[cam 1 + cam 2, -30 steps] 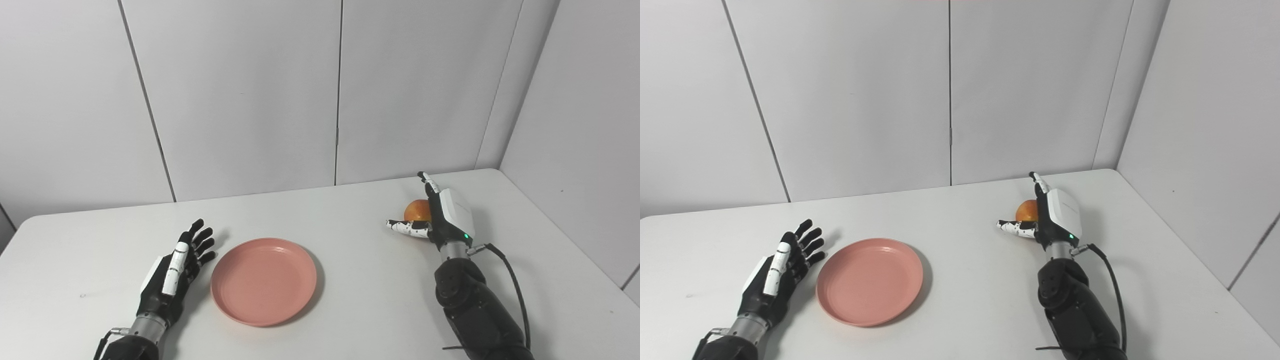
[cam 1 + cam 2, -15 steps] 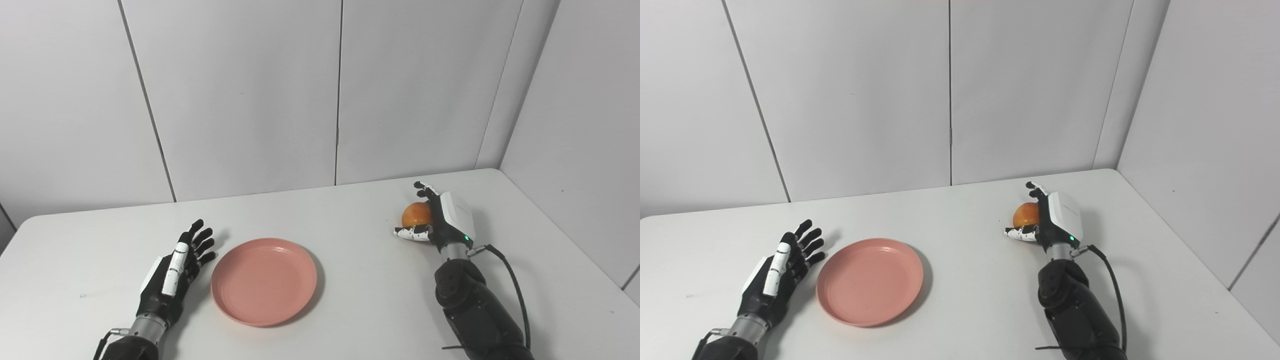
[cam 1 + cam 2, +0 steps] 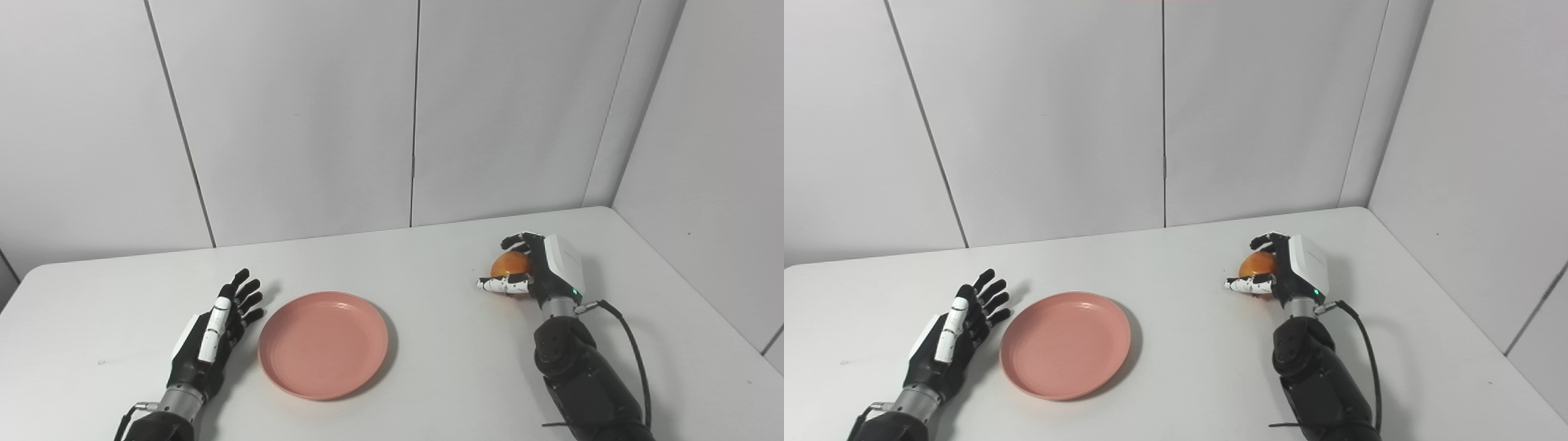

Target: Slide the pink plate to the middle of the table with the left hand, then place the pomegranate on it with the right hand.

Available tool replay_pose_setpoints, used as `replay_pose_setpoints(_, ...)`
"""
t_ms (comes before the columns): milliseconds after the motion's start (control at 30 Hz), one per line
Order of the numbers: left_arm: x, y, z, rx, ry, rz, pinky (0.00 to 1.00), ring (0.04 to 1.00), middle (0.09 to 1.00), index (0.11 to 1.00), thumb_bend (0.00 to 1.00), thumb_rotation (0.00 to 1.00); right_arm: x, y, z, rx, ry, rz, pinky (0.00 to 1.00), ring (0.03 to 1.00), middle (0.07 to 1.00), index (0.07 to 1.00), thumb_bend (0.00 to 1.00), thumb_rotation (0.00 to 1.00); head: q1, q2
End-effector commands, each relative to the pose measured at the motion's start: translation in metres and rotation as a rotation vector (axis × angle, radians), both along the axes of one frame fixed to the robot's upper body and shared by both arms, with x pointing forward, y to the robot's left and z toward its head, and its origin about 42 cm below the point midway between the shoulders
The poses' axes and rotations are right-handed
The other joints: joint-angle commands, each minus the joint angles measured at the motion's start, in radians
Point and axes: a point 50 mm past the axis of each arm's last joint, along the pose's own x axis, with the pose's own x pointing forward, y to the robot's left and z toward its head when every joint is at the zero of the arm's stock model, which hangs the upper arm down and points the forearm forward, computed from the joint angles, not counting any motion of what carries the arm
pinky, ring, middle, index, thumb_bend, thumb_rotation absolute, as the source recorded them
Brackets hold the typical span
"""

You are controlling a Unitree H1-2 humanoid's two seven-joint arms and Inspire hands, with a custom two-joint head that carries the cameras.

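Pink plate point(image 3: 323, 345) flat on the white surface point(image 3: 429, 380), roughly mid-surface and a little toward 7 o'clock from centre; holding nothing, only bare pink inside. Rim intact, shadow along its 3-to-5 o'clock edge.

Pomegranate point(image 3: 510, 264) orange-red, sitting well apart from the plate, out toward 2 o'clock from it, near the far right part of the surface. Whether resting on the surface or just lifted: cannot tell.

Right hand point(image 3: 534, 267) wrapped on the pomegranate: dark fingers point(image 3: 518, 240) curled over its top from the far side, white thumb point(image 3: 499, 284) stretched out under its near side pointing to 9 o'clock. Grasping the fruit, palm side toward 9 o'clock, white back plate facing 3 o'clock with a small green light by the wrist. Black forearm running down to 6 o'clock, cable point(image 3: 631, 349) looping off the wrist on the 3 o'clock side.

Left hand point(image 3: 215, 327) lying just beside the plate at its 9 o'clock side, released, fingers spread and pointing to about 1 o'clock, grasping nothing. Fingertips close to the plate rim; touching or a sliver apart: cannot tell. Grey wall panels behind the surface at 12 o'clock.
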Motion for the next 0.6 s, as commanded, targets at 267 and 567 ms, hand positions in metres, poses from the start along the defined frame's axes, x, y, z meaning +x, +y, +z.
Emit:
replay_pose_setpoints(267,-0.006,0.003,-0.008,0.006,0.016,0.000,0.90,0.940,0.946,0.947,0.57,1.00,0.010,0.001,0.038,0.002,-0.167,0.021,0.28,0.372,0.462,0.541,0.51,0.00,0.017,0.004)
replay_pose_setpoints(567,-0.009,-0.011,-0.005,0.011,0.015,-0.001,0.90,0.940,0.946,0.947,0.56,1.00,0.004,0.002,0.049,0.031,-0.227,0.067,0.32,0.381,0.481,0.545,0.51,0.00,0.055,0.011)
